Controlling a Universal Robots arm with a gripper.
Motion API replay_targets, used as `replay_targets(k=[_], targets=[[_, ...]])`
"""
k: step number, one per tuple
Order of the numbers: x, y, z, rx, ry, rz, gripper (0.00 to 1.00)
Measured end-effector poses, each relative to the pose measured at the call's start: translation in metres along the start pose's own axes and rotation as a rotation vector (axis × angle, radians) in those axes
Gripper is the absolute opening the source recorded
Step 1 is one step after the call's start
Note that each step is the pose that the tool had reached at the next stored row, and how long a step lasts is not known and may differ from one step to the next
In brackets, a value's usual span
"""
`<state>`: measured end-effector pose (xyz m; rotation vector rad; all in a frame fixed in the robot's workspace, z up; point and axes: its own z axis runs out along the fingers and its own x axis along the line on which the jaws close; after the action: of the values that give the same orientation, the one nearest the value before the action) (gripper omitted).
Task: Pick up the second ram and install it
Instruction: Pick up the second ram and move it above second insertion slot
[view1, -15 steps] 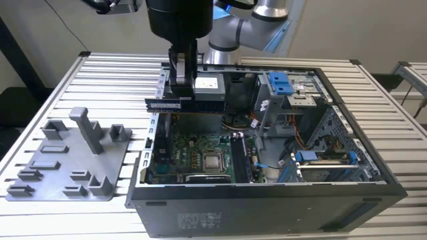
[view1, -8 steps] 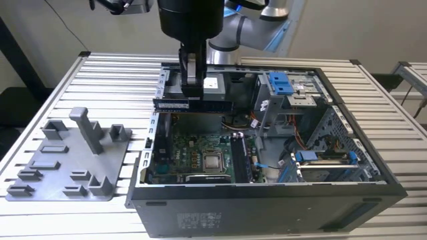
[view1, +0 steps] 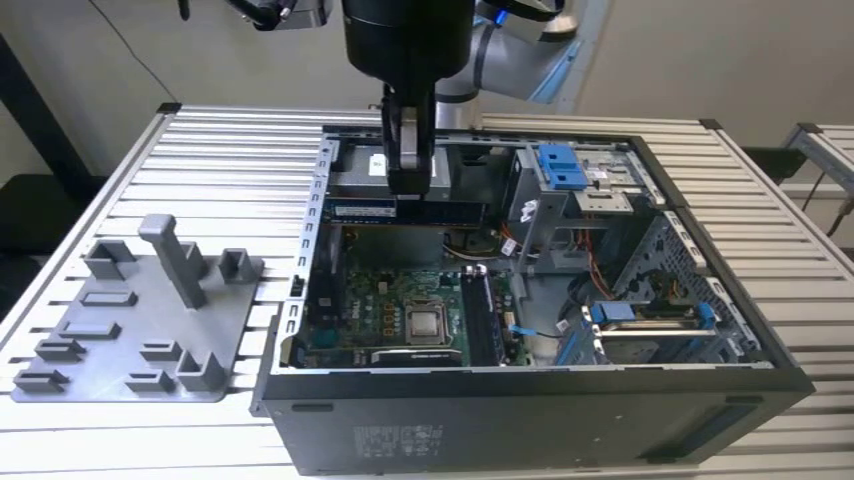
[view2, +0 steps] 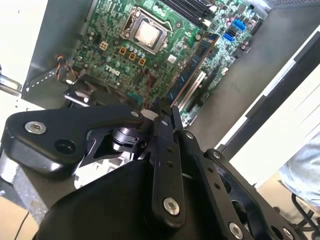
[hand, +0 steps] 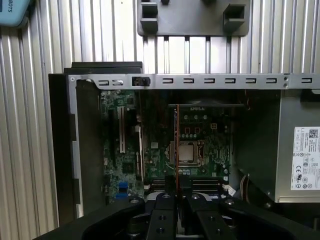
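— What is the end effector (view1: 408, 188) doing?

— Its fingers are clamped narrow on the second ram (view1: 443, 212), gripping the long top edge near the middle. In the exterior view the stick hangs level below the fingers, with its bluish-white label towards the exterior view's left.

— And from the wrist?

— In the first wrist view the end effector (hand: 176, 194) shows the second ram (hand: 176, 145) edge-on, a thin line running out from between the fingers. The second wrist view shows the same: end effector (view2: 163, 109), stick (view2: 196, 67) slanting away from it.

— Where is it over?

— Above the motherboard (view1: 387, 300) inside the open computer case (view1: 534, 405), lifted clear of the board. The processor socket (view1: 427, 322) lies below it.

— Anything around the case?

— A grey tray (view1: 127, 345) with upright blocks lies beside the case, on the exterior view's left. Both rest on the slatted worktop (view1: 214, 150).
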<state>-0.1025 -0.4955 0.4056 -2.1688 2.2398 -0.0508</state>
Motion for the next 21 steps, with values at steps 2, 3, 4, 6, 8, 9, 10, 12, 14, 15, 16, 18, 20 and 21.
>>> replay_targets(k=[2,3,4,6,8,9,10,12,14,15,16,18,20,21], targets=[[-0.0001,-0.0037,0.0001,0.0,0.0,0.0,0.14],[-0.0002,-0.0054,0.0002,0.0,0.0,0.0,0.14],[-0.0002,-0.0073,0.0003,0.0,0.0,0.0,0.14],[-0.0003,-0.0108,0.0005,0.0,-0.0001,0.0,0.14],[-0.0005,-0.0144,0.0006,0.0,0.0,0.0,0.14],[-0.0005,-0.0161,0.0007,0.0,0.0,0.0,0.14],[-0.0006,-0.0179,0.0007,0.0,-0.0001,0.0,0.14],[-0.0007,-0.0216,0.0009,0.0,0.0,0.0,0.14],[-0.0008,-0.0252,0.001,0.0,0.0,0.0,0.14],[-0.0009,-0.0269,0.0011,0.0,0.0,0.0,0.14],[-0.0009,-0.0286,0.0012,0.0,0.0,0.0,0.14],[-0.001,-0.0319,0.0013,0.0,-0.0001,0.0,0.14],[-0.0011,-0.0354,0.0014,0.0,-0.0001,0.0,0.14],[-0.0012,-0.0372,0.0015,0.0,-0.0001,0.0,0.14]])
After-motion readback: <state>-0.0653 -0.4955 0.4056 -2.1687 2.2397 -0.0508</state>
